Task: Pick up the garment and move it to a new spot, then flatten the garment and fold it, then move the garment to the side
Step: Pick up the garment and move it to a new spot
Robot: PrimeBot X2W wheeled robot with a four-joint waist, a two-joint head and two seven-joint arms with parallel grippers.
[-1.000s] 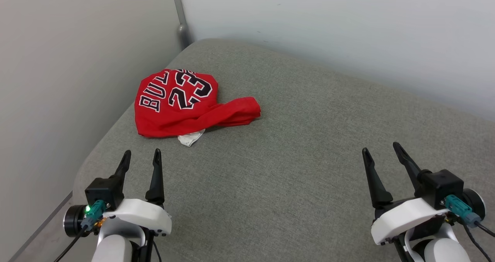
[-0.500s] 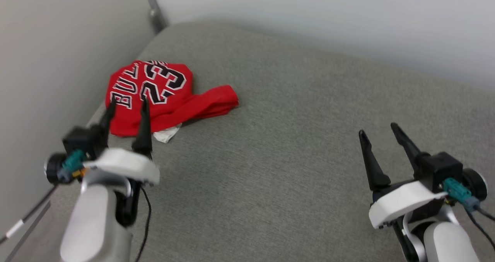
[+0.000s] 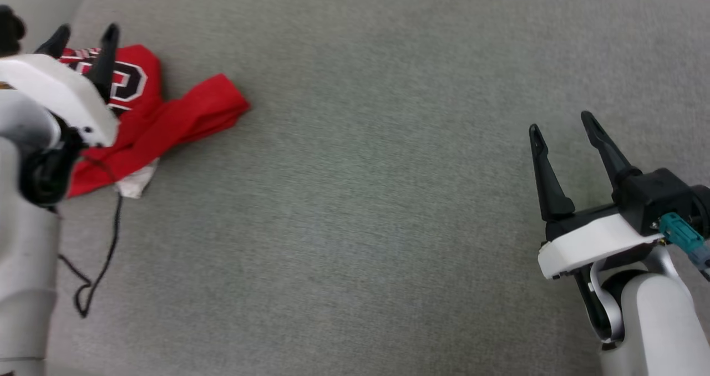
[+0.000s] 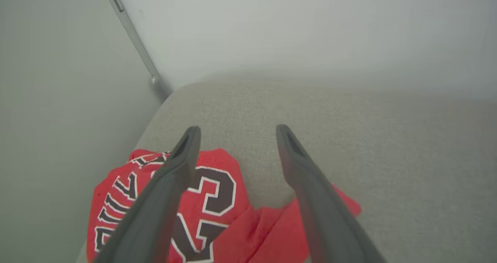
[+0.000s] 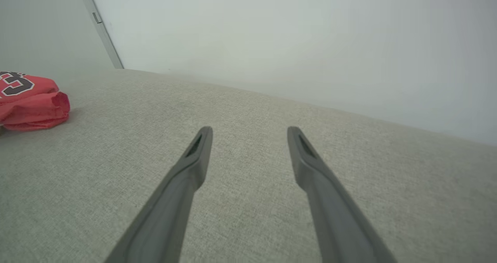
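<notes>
The shirt (image 3: pixel 183 110) lies bunched at the left end of the cushion (image 3: pixel 360 209), its long side running left to right. My left jaws hang wide open over it; my right jaws, wide too, are far off.

The garment (image 3: pixel 183 115) lies bunched on the cushion (image 3: pixel 355 209) at its far left, close to the corner where the side wall (image 4: pixel 58 80) meets the back wall (image 4: pixel 310 30), with a post (image 4: pixel 134 42) standing in that corner. One fold of it trails off to the right. The left tool (image 3: pixel 86 30) hangs over the garment's left part; whether it touches the cloth cannot be told. A cable (image 3: pixel 105 243) droops from the left arm over the cushion, in front of the garment. The right tool (image 3: pixel 560 122) sits well apart on the right, above bare cushion, pointing toward the back wall.
</notes>
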